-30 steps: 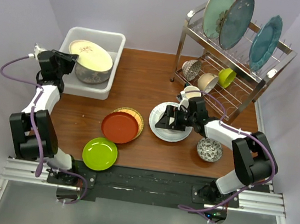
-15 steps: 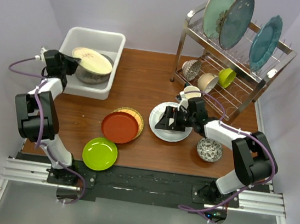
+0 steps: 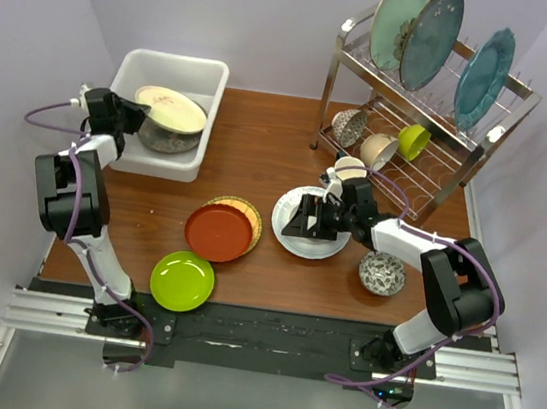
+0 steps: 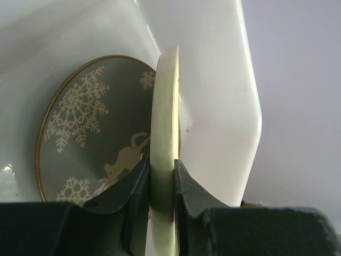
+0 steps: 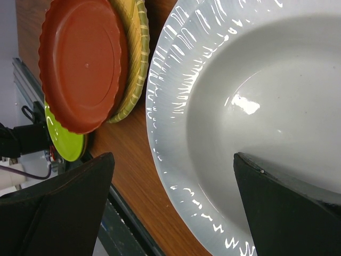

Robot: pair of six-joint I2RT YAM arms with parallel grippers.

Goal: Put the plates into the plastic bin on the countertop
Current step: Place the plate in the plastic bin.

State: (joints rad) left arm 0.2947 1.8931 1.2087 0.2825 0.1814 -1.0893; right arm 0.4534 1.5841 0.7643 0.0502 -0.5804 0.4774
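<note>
The countertop (image 3: 260,152) is carrying the plastic bin (image 3: 176,61) at its far left corner, where the grey plate (image 4: 85,128) is already lying inside. The cream plate (image 3: 170,108) is tilting over it, with the left gripper (image 4: 161,176) clamping its rim; lowering it and letting go seems next. The right gripper (image 3: 307,219), jaws spread wide, is hovering over the white plate (image 5: 240,69), awaiting a closing grasp on its edge

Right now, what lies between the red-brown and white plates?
The woven yellow plate, poking from under the red-brown plate, then bare countertop, shown in the right wrist view.
</note>
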